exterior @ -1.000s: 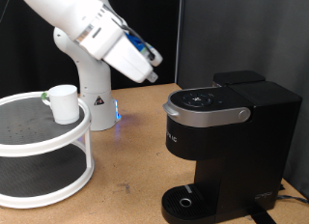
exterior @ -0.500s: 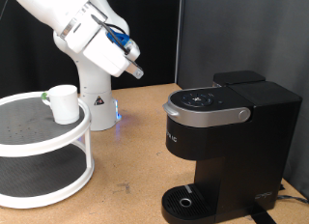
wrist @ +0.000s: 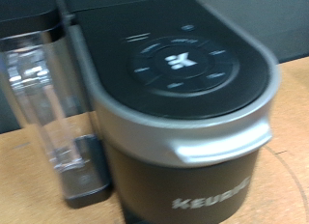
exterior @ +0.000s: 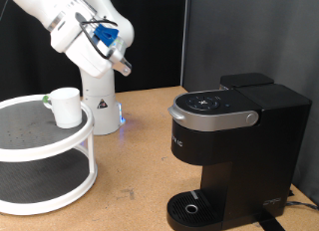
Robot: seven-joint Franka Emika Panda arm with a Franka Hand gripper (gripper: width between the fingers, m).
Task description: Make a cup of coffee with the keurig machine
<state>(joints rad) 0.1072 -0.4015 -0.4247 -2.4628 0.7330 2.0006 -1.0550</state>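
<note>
in the exterior view we saw the gripper raised high in the air toward the top left, well apart from both the cup and the keurig; we could not tell whether its fingers were spread or pressed together, and nothing showed between them. the cup stood upright on the top tier of a white two-tier stand at the left edge. the keurig sat on the wooden table at the right, lid closed, drip tray bare. the wrist view, blurred, showed the keurig's lid and its water tank.
</note>
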